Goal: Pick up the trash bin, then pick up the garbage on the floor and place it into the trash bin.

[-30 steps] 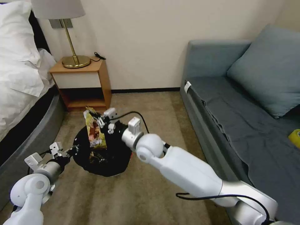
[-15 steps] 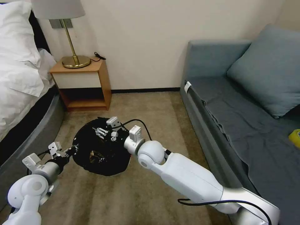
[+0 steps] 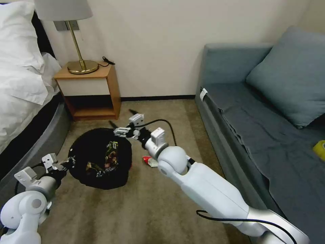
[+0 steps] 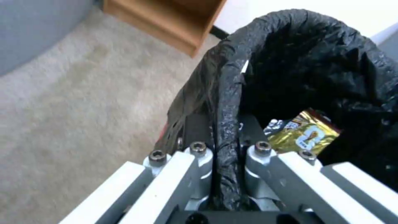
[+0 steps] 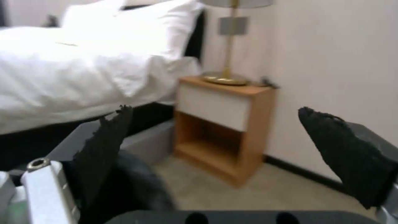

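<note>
You see a bedroom floor of beige carpet between a bed and a grey sofa. The left pincer (image 3: 66,162) is pressed together on the near rim of the trash bin (image 3: 101,161), pinching the crinkly black bag liner (image 4: 226,102) between its fingers, as the left wrist view shows. The bin sits low over the carpet, in front of the wooden nightstand (image 3: 89,91); whether it is lifted or resting, you cannot tell. Inside it lies a brown-gold snack wrapper (image 4: 304,133), among other litter. The right pincer (image 3: 123,123) hangs just beyond the bin's far rim, its fingers spread wide and holding nothing. On the carpet just beside the bin, partly hidden behind the right arm, lies a white packet with red ends (image 3: 149,161). Judge this packet as light, thin, soft and probably slick, lying flat on pile carpet; taking hold across its narrow width near a crimped end looks surest. The bin liner is slippery film, so the left grip may creep.
</note>
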Robot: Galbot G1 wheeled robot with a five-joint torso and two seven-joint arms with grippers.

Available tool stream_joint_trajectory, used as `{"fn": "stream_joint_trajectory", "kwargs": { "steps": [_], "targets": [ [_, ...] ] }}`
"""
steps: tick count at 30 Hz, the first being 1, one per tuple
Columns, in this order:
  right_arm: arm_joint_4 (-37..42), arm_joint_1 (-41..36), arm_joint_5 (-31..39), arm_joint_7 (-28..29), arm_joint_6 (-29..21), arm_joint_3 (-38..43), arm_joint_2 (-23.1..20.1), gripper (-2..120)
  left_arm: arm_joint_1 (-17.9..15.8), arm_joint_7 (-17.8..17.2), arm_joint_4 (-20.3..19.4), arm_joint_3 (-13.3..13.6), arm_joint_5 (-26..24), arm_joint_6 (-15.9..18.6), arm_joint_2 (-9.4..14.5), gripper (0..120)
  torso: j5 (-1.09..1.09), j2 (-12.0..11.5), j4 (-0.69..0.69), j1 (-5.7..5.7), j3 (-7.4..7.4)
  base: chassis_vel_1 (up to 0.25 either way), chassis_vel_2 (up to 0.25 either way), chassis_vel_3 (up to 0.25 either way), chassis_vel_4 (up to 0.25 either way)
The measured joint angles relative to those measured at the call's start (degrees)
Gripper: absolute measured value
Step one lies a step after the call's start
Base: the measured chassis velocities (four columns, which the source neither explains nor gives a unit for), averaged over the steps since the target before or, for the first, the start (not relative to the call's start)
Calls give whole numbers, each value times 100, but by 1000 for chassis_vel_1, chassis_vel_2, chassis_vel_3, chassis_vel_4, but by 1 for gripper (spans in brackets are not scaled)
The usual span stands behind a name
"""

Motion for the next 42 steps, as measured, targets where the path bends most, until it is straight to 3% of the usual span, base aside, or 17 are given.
{"fn": "stream_joint_trajectory", "kwargs": {
  "steps": [7, 15, 30, 42],
  "targets": [
    [421, -961, -1375, 350, -158, 730, -142, 100, 274, 31, -255, -282, 56, -63, -157, 4, 0, 0, 1, 0, 0, 0, 0, 0, 0],
    [647, -2019, -2163, 473, -261, 1446, 70, 100, 298, 44, -363, -349, 43, -74, -133, 4, 0, 0, -1, 0, 0, 0, 0, 0, 0],
    [981, -2886, -2624, 430, -334, 2199, 147, 100, 179, 102, -267, -453, 62, -90, -103, 4, 0, 0, 0, 0, 0, 0, 0, 0, 0],
    [986, -2902, -2546, 357, -336, 2244, 155, 100, 147, 107, -239, -504, 32, -89, -64, 4, -1, -1, 0, 0, 0, 0, 0, 0, 0]
  ]
}}
